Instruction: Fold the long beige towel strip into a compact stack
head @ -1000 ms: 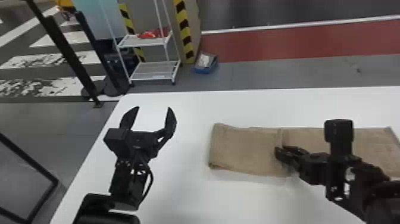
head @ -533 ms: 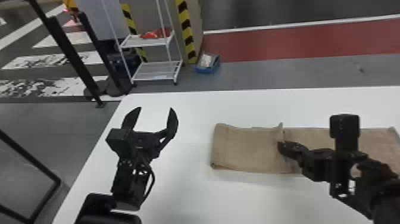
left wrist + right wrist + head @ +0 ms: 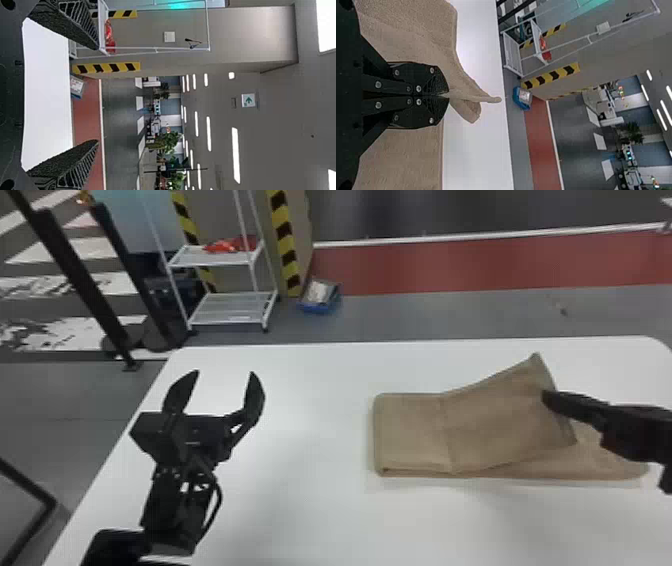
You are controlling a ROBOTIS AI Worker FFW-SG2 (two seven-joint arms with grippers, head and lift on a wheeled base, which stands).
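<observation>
The beige towel strip (image 3: 410, 435) lies on the right half of the white table, its left part folded over in layers. A raised flap of it slants up toward the back, its free edge held by my right gripper (image 3: 547, 397). In the right wrist view my right gripper (image 3: 445, 95) is shut on the towel (image 3: 411, 31), whose pinched edge sticks out beyond the fingertips. Parked over the table's left side, my left gripper (image 3: 225, 377) stands open with nothing between its fingers. Seen from its own wrist, the left gripper (image 3: 98, 95) has its fingers wide apart.
The white table (image 3: 310, 520) spans the area under both arms. Beyond its back edge stand a white wire shelf (image 3: 232, 307) and a blue box (image 3: 321, 297) on the floor. Black posts (image 3: 75, 275) rise at the far left.
My right gripper has moved right, drawing the towel's held edge with it, so the flap now spreads over the strip's right part. The left arm has hardly moved.
</observation>
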